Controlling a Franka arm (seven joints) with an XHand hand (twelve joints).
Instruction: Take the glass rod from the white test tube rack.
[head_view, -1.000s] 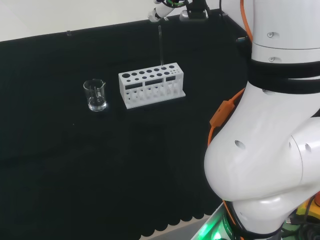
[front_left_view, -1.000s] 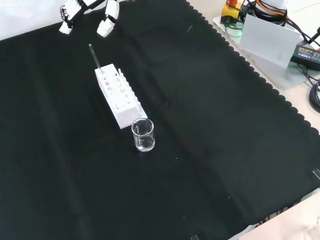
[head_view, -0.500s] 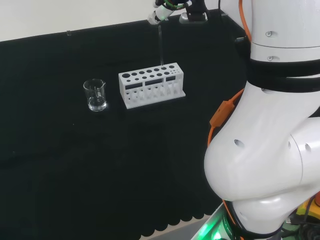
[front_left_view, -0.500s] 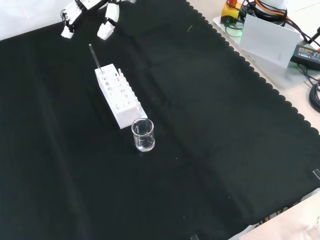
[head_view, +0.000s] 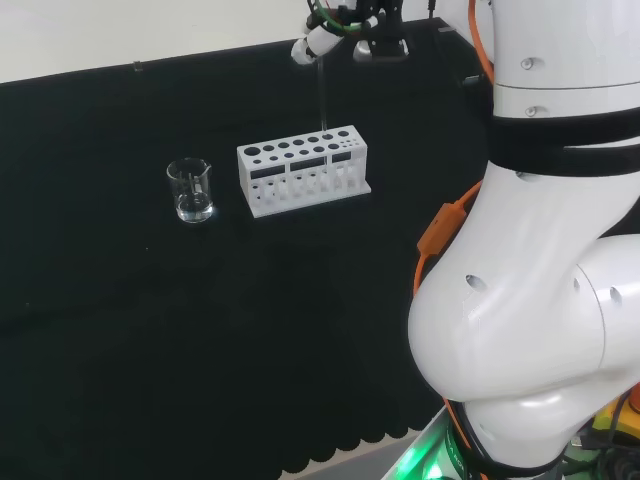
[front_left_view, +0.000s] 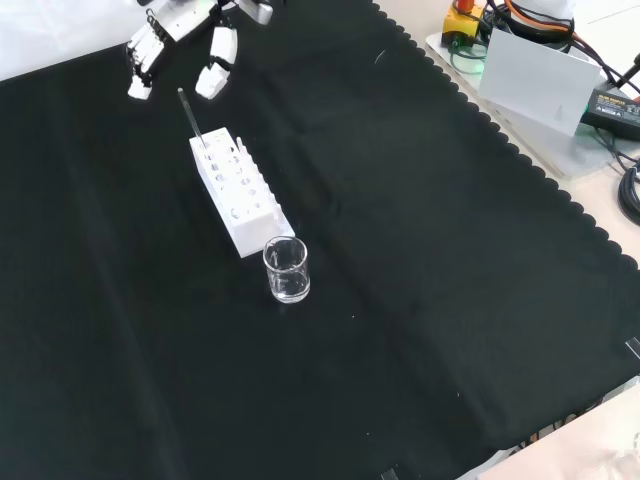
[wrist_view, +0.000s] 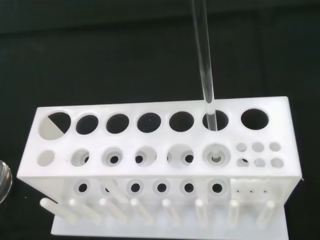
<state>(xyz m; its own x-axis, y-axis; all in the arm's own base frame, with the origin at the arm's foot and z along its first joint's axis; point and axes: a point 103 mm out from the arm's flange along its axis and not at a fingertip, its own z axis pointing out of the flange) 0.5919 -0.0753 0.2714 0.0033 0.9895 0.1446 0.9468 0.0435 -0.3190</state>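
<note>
Fingers of the robot hand (front_left_view: 185, 35) hung spread and fairly straight above the top of the glass rod (front_left_view: 190, 118), holding nothing — in the front view the fingertips sat on either side of the rod's upper end, apart from it as far as could be seen. The rod stood upright in a hole near one end of the white test tube rack (front_left_view: 240, 195), its lower end seated in the rack's lower tier in the wrist view.

Risk, as I judged it: the rod was thin, smooth, clear and hard to gauge, so fingers closing slightly off its line could knock it sideways, lever it against the hole's rim, or tip the light plastic rack. A slanted lift could bind it — glass could snap.

Beyond the rack, a small clear beaker (front_left_view: 286, 270) stood just beside its far end on the matte black cloth of the desk (front_left_view: 420, 250).
</note>
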